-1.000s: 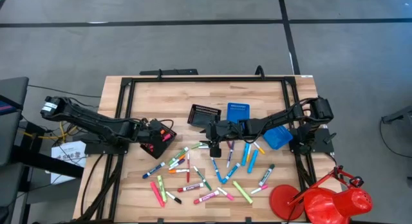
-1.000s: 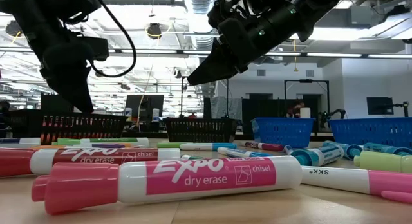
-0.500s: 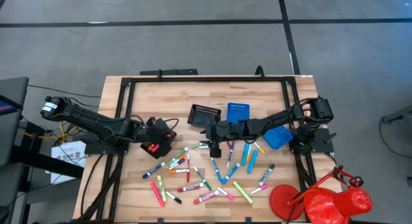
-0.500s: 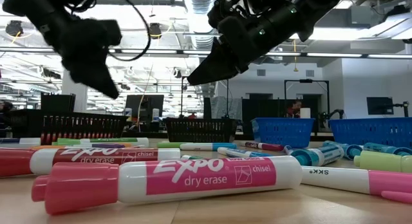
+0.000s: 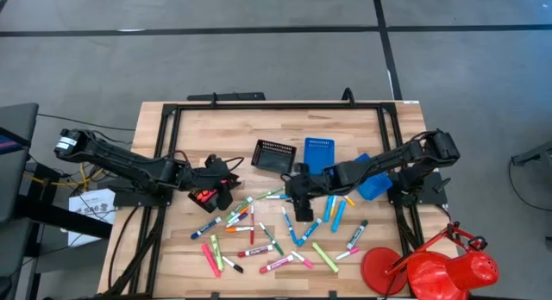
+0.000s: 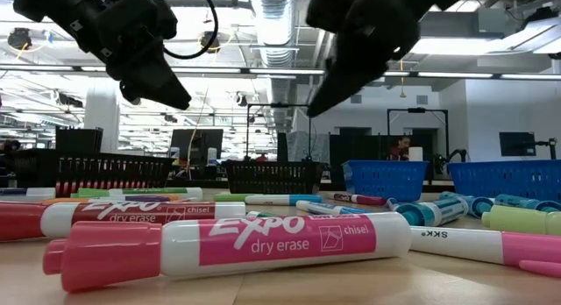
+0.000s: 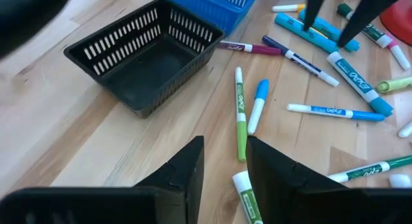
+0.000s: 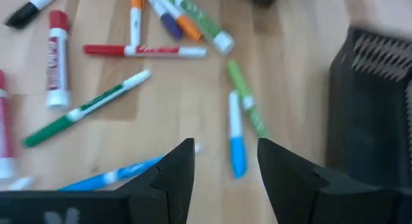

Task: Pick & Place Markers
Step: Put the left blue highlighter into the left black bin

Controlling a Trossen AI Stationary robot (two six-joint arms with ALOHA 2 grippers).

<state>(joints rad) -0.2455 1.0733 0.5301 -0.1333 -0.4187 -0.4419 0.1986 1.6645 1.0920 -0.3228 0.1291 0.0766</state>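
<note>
Several markers [image 5: 276,227] in pink, green, blue, orange and red lie scattered flat on the middle of the wooden table. A green marker [image 7: 240,114] and a blue one [image 7: 257,107] lie side by side ahead of my left gripper [image 7: 225,165]. That gripper [image 5: 226,184] hangs open above the table at the scatter's left edge, with nothing between its fingers. My right gripper [image 5: 303,210] hangs open above the middle of the scatter, slanting down, and is also empty [image 8: 226,165].
A black mesh tray [image 5: 273,155] and a blue one [image 5: 319,150] stand at the far middle. Another blue tray [image 5: 373,184] sits under the right arm. A black tray holding red markers [image 5: 200,196] is at the left, and a red stand [image 5: 431,270] at the near right corner.
My left gripper has tipped up from pointing steeply down over the left tray and has swung toward the table's middle. My right gripper has moved toward the table's right and near edges and tipped more steeply down. No marker has moved.
</note>
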